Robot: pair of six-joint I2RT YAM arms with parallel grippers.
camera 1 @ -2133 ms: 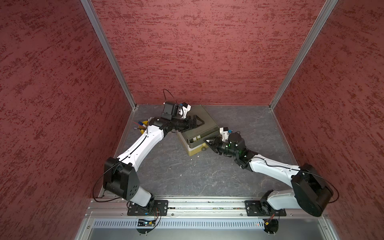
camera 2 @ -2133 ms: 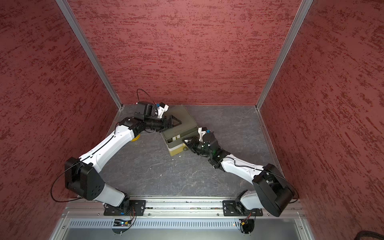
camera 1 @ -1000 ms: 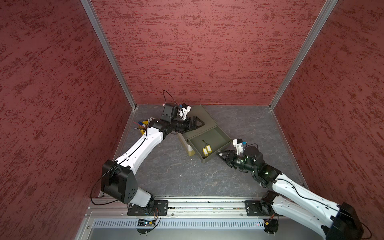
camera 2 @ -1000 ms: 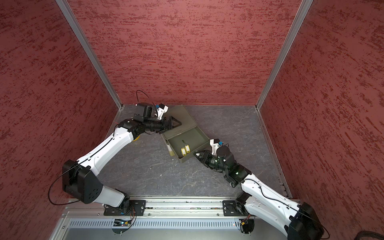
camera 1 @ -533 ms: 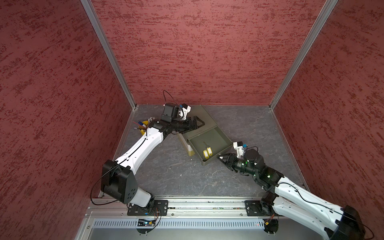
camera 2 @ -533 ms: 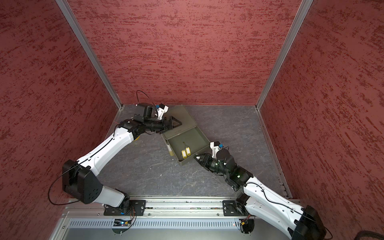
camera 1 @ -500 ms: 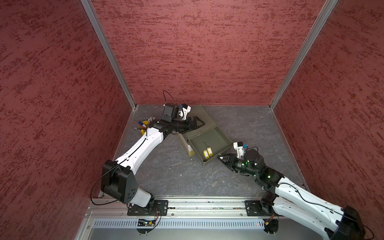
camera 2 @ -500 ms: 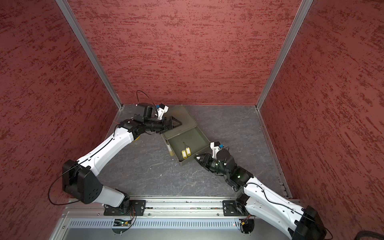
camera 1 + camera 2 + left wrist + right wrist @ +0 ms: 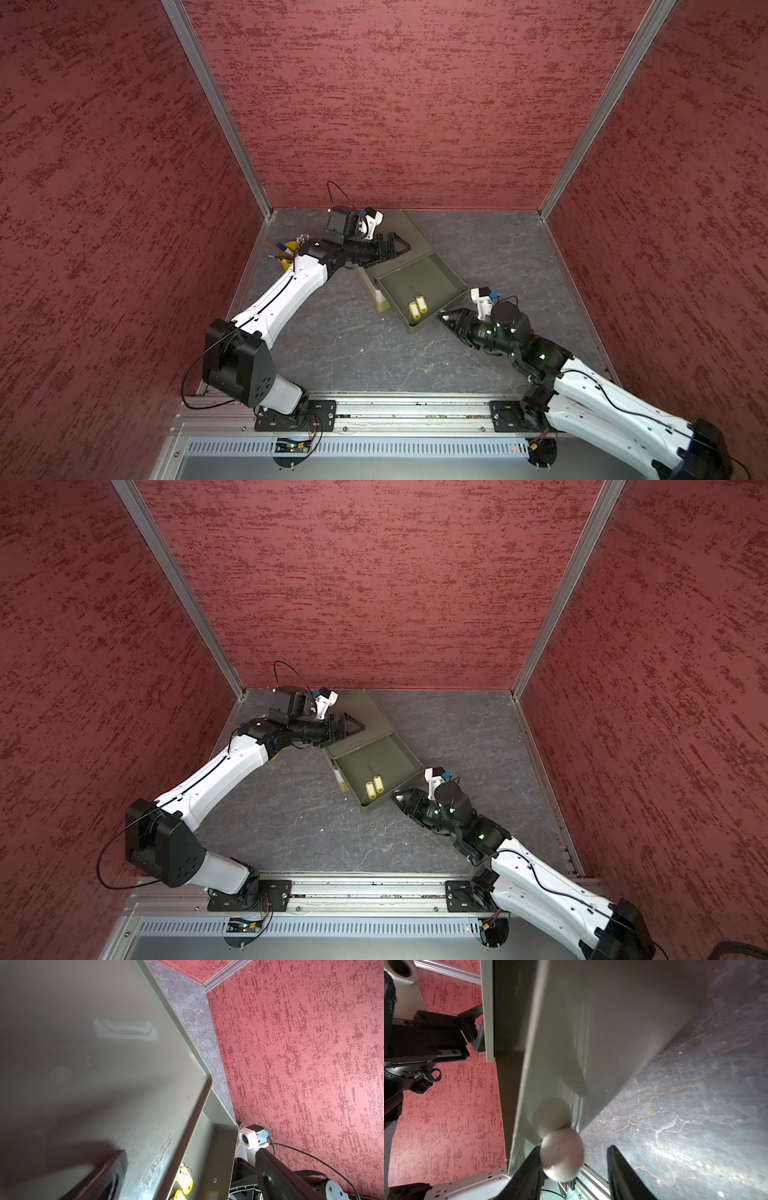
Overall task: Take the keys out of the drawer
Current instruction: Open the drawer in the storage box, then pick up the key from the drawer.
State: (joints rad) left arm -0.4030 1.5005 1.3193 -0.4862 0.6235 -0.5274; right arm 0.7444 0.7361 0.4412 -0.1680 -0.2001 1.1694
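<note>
The jaws of the right gripper point(image 9: 573, 1149) have just been spread. In the right wrist view the round knob point(image 9: 562, 1155) is seen between the fingers, one finger against it and the other clear of it, so nothing is gripped any more. A second earlier the jaws were closed on that knob.

The drawer point(image 9: 432, 274) is now pulled well out of the olive cabinet point(image 9: 409, 232), which is stood by the table's far edge, toward the far left corner. Two seconds earlier the drawer was only a little way open. Since half a second ago it has barely been moved. The opening step is judged done and the picking not yet begun.

The keys point(image 9: 417, 306) are left inside the drawer. Two yellow tags are seen side by side at its front edge, near one front corner, in both top views point(image 9: 374, 786) and in the left wrist view point(image 9: 185, 1180). No red or black tags can be made out.

The left gripper point(image 9: 395, 249) is kept spread wide on the cabinet top as before, with nothing held.
</note>
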